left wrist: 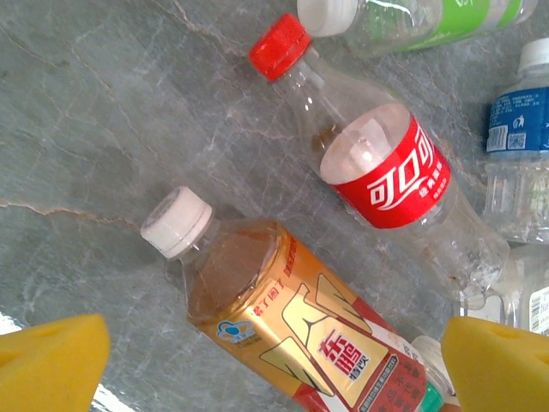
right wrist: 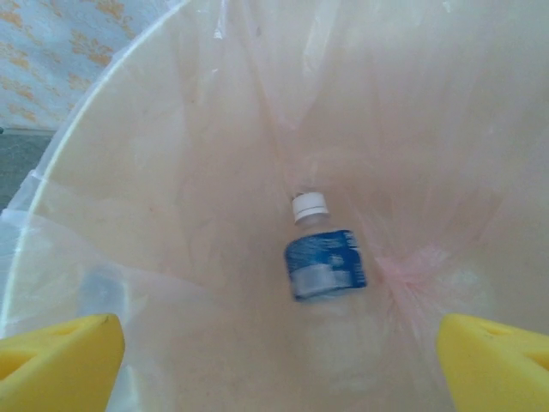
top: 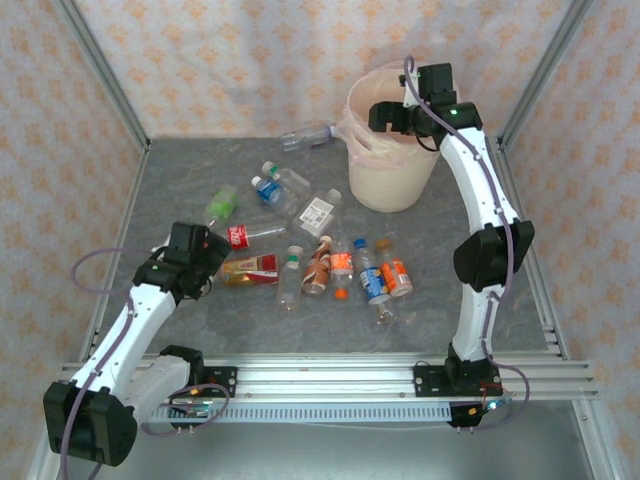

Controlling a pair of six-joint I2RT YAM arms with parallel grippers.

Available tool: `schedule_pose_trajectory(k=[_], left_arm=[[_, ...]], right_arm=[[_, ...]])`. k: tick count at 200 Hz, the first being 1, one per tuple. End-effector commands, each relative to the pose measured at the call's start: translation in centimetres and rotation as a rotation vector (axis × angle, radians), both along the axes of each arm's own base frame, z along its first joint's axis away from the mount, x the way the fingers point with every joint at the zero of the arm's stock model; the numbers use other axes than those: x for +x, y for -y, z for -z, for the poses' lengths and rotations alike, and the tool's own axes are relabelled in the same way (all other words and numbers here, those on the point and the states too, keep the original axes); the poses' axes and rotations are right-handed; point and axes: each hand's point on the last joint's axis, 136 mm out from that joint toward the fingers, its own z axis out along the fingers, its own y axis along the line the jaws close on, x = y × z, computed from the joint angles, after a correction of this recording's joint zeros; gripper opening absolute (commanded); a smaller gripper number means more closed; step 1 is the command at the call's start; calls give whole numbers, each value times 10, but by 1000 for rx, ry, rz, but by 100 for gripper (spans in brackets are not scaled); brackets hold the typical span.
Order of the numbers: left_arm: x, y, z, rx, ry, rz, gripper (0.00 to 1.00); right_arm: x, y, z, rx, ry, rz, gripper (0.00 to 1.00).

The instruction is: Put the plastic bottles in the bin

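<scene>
Right pincer (right wrist: 274, 360) spread wide above bin (right wrist: 129, 129) containing blue-label bottle (right wrist: 324, 257); left pincer (left wrist: 274, 365) spread wide over gold-label bottle (left wrist: 283, 318).

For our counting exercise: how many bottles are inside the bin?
1: a blue-labelled, white-capped bottle deep inside the bin, under the open right tool. Others may be hidden out of frame.

Overhead rear view; wrist cameras close above table (left wrist: 94, 120) and bin (right wrist: 197, 112).

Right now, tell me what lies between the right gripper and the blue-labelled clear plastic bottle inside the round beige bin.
Nothing. In the right wrist view the stretch from the right gripper down to the blue-labelled bottle in the bin is bare.
</scene>
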Motion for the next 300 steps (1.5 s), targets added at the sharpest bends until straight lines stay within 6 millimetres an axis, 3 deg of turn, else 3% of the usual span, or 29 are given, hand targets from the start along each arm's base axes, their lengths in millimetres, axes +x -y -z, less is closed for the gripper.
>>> schedule_pose_trajectory(k=[1, 36, 62, 83, 93, 101, 125, 159, 185, 226, 266, 300], left_arm=[[0, 6, 2, -31, 10, -29, 100], [2, 18, 9, -72, 3, -51, 100], [0, 18, 18, -69, -21, -116, 100], [6, 17, 27, -92, -15, -179, 100], [10, 19, 31, -125, -11, -212, 100], [12, 22, 35, -158, -13, -240, 100], [17, 30, 44, -241, 13, -326, 98], [34, 31, 39, -245, 59, -362, 95], [42, 39, 48, -265, 20, -370, 93], [37, 37, 65, -221, -34, -399, 92], [40, 32, 82, -193, -32, -418, 82], [44, 30, 81, -166, -8, -401, 77]], right_arm=[[-16, 1, -62, 53, 171, 5, 96], [-45, 16, -104, 96, 321, 64, 99], [-83, 32, -129, 150, 464, 114, 99], [-123, 39, -138, 214, 590, 116, 99], [-136, 37, -129, 240, 621, 87, 99], [-159, 37, -136, 270, 677, 60, 99], [-188, 35, -123, 341, 703, 27, 99], [-194, 26, -84, 359, 617, -20, 99], [-193, 24, -64, 354, 569, -29, 99], [-195, 27, -53, 315, 553, -17, 99], [-194, 27, -43, 293, 527, -20, 99], [-193, 26, -40, 289, 520, -21, 99]])
